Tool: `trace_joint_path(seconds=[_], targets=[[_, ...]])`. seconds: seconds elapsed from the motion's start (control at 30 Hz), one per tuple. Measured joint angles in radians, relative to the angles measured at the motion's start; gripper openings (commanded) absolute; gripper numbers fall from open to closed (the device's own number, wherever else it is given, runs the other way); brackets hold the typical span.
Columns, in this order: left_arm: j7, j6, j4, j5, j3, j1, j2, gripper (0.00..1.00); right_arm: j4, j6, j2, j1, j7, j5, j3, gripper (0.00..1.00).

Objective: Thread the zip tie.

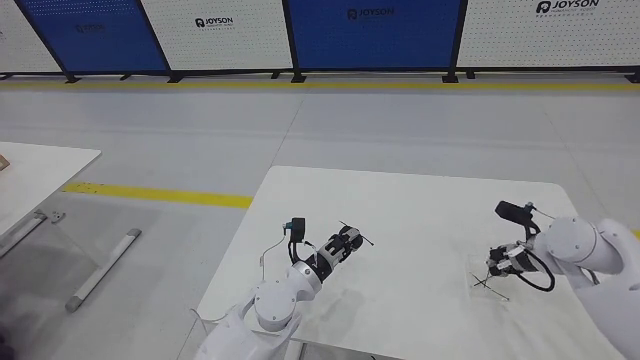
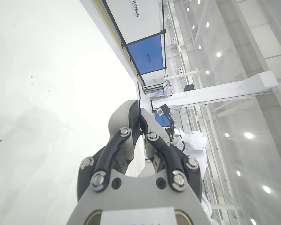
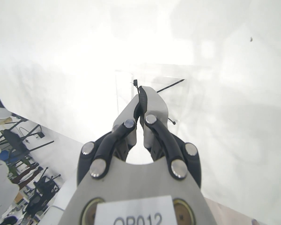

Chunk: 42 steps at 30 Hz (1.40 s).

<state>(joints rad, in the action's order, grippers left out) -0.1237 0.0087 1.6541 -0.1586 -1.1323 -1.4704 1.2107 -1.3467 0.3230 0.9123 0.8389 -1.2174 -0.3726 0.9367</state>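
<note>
White desk (image 1: 400, 195) carries both arms in the top view, well apart. The left hand (image 1: 352, 237) is near the front left, closed. A thin black strap (image 1: 357, 232) crosses its tips at right angles to the fingers and appears to be pinched there, though I cannot be sure. The right hand (image 1: 497, 260) is low at the desk's right side, and the ties (image 1: 490, 283) cross on the surface just beside it, so this arm is much the nearer to them. From the left wrist, the left hand (image 2: 138, 108) has its pads pressed flat together, with the desk (image 2: 37, 47) running alongside. From the right wrist, the right hand (image 3: 140, 92) is closed on a tie (image 3: 136, 84). Its head pokes out just past the fingertips, and its long axis carries on roughly in line with the fingers. A loose tie (image 3: 171, 86) lies on the desk (image 3: 61, 24) just beyond, slanting across that line. Threading, I judge, turns on the gap between the hands. The head is at the right and the strap at the left, so one hand must cross the desk and line a tail end up with that head.
</note>
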Motion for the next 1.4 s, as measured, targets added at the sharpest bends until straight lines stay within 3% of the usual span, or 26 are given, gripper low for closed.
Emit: trace_joint_path(seconds=[0.17,0.23,0.73,0.83,0.93,1.1,1.2,1.27,1.4], targets=[[0.000,0.000,0.000,0.000,0.000,0.000,0.000,0.00,-0.154,-0.017,-0.047,0.164,0.108,0.004,0.157,0.00],[0.000,0.000,0.000,0.000,0.000,0.000,0.000,0.00,-0.184,-0.023,-0.056,0.201,0.111,0.001,0.187,0.00],[0.000,0.000,0.000,0.000,0.000,0.000,0.000,0.00,-0.186,-0.023,-0.056,0.204,0.110,0.001,0.190,0.00],[0.000,0.000,0.000,0.000,0.000,0.000,0.000,0.00,-0.196,-0.040,-0.055,0.229,0.170,0.013,0.202,0.00],[0.000,0.000,0.000,0.000,0.000,0.000,0.000,0.00,-0.248,-0.061,-0.060,0.296,0.288,0.033,0.251,0.00],[0.000,0.000,0.000,0.000,0.000,0.000,0.000,0.00,-0.383,-0.119,-0.073,0.474,0.482,0.078,0.365,0.00],[0.000,0.000,0.000,0.000,0.000,0.000,0.000,0.00,-0.450,-0.132,-0.072,0.574,0.599,0.098,0.407,0.00],[0.000,0.000,0.000,0.000,0.000,0.000,0.000,0.00,-0.471,-0.169,-0.070,0.628,0.656,0.128,0.422,0.00],[0.000,0.000,0.000,0.000,0.000,0.000,0.000,0.00,-0.470,-0.183,-0.069,0.637,0.665,0.138,0.425,0.00]])
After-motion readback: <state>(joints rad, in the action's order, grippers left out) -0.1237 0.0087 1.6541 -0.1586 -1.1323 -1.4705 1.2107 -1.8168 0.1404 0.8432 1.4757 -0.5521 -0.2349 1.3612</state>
